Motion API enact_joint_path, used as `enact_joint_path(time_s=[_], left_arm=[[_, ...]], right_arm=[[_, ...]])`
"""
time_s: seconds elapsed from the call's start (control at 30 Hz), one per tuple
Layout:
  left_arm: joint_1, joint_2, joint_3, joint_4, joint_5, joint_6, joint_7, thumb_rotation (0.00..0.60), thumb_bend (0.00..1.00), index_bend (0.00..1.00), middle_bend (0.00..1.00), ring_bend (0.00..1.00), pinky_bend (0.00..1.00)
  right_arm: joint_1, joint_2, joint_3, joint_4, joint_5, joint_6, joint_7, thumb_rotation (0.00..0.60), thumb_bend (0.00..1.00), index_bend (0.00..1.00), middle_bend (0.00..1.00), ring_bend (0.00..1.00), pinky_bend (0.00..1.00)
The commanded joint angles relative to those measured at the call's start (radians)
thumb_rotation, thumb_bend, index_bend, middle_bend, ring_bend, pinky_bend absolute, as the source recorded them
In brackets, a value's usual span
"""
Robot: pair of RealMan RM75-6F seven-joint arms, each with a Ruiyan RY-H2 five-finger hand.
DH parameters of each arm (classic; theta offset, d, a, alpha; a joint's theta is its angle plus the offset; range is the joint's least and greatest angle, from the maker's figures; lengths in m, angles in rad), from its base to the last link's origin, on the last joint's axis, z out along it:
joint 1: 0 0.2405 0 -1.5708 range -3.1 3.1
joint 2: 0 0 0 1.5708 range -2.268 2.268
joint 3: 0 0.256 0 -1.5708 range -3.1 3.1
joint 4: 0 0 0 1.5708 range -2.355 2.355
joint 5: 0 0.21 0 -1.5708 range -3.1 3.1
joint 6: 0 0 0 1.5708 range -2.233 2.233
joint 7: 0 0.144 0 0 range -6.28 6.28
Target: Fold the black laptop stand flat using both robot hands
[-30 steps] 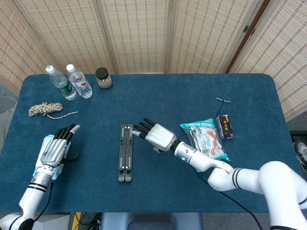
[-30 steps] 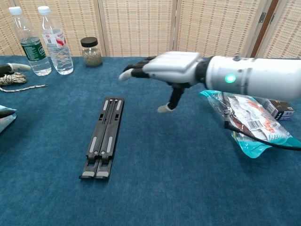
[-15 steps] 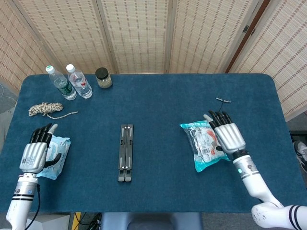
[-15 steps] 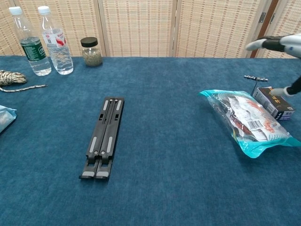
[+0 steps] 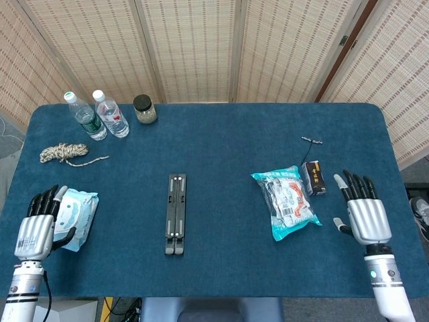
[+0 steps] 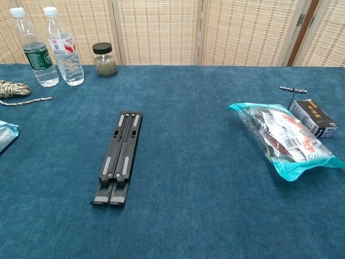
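Note:
The black laptop stand (image 5: 175, 214) lies folded flat as two narrow bars side by side in the middle of the blue table; the chest view shows the stand (image 6: 119, 157) left of centre. My left hand (image 5: 35, 231) hovers at the table's front left edge, fingers apart, holding nothing. At the front right edge is my right hand (image 5: 364, 213), fingers spread and empty. Both hands are far from the stand. Neither hand shows in the chest view.
A snack bag (image 5: 287, 200) and a small black box (image 5: 314, 177) lie right of the stand. A wipes pack (image 5: 75, 209) sits by my left hand. Two water bottles (image 5: 99, 115), a jar (image 5: 144, 109) and a coiled rope (image 5: 64, 152) stand at the back left.
My right hand left the stand and swung away to the table's front right edge. My left hand drew back toward the front left edge. The stand has not moved.

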Motion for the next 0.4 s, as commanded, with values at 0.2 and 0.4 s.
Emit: enact_joint_path(time_s=[0.2, 0.4], left_arm=[[0.049, -0.028, 0.017, -0.002, 0.039, 0.059, 0.012, 0.600, 0.27, 0.00, 0.00, 0.00, 0.00], [0.062, -0.030, 0.014, -0.002, 0.053, 0.070, 0.012, 0.600, 0.27, 0.00, 0.00, 0.00, 0.00]], right_arm=[[-0.079, -0.016, 0.009, -0.002, -0.063, 0.047, 0.012, 0.600, 0.13, 0.00, 0.00, 0.00, 0.00], [-0.104, -0.018, 0.030, -0.009, -0.084, 0.037, 0.009, 0.600, 0.13, 0.00, 0.00, 0.00, 0.00]])
